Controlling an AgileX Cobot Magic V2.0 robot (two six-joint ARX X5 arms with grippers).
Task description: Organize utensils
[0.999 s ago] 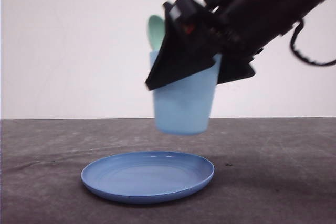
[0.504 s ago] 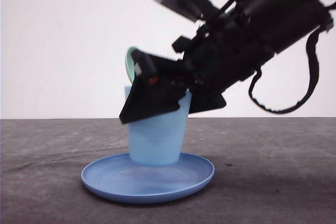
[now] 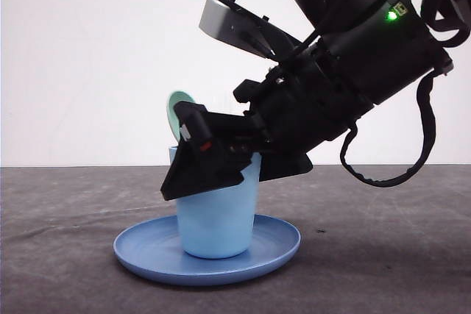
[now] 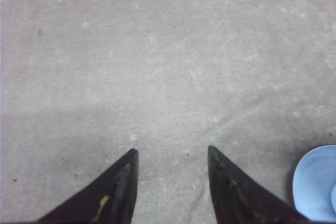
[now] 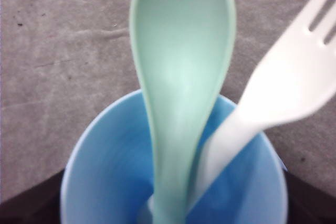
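Note:
The mint-green spoon (image 5: pixel 181 66) and the white fork (image 5: pixel 289 87) stand handle-down inside the light blue cup (image 5: pixel 105 171). In the front view the cup (image 3: pixel 217 218) rests upright in the middle of the round blue plate (image 3: pixel 272 248), and the spoon's bowl (image 3: pixel 175 112) sticks up above its rim. My right gripper (image 3: pixel 199 174) reaches down from the upper right, its black fingers shut on the cup's two sides near the rim. My left gripper (image 4: pixel 172 150) hangs open over bare table with nothing between its fingers.
The grey table (image 3: pixel 383 255) spreads out around the plate, against a white back wall. An edge of the blue plate (image 4: pixel 315 182) shows beside the left gripper in the left wrist view.
My right gripper has carried the cup with the utensils down and to the left. The cup hung above the plate before and now stands on it.

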